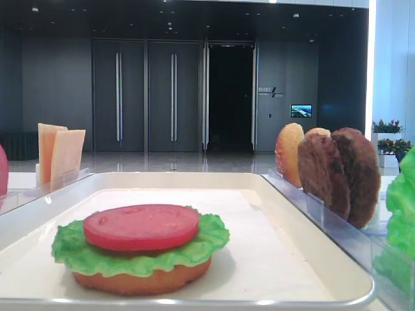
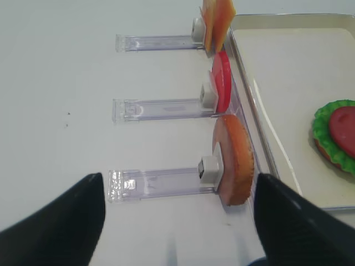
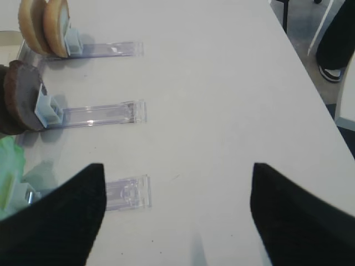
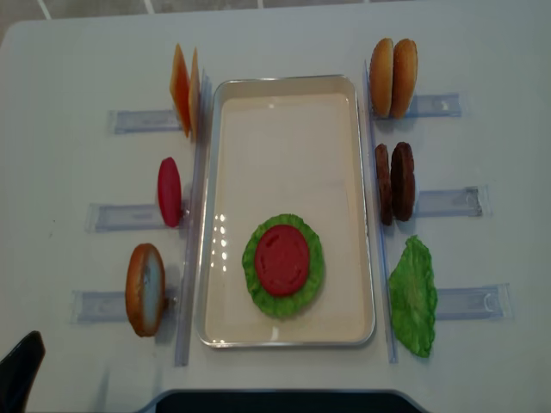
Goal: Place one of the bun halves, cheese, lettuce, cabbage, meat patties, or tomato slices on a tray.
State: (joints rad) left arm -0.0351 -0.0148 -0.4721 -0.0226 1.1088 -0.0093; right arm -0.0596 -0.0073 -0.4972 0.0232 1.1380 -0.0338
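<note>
- Three layers are already stacked on the tray (image 4: pixel 215 172): bun half (image 1: pixel 139 280), lettuce (image 4: pixel 254 284), tomato slice (image 4: pixel 281 258).
- Both the left gripper (image 2: pixel 177 221) and right gripper (image 3: pixel 177 216) are seen spread wide, nothing held.
- The stack could be toppled if the upright meat patties (image 4: pixel 393 182) were dropped off-centre.

Upper tray (image 4: pixel 284 129) lies bare; stacked lettuce (image 4: pixel 283 262) fills its lower part; upright holders (image 4: pixel 129 215) flank both sides.
</note>
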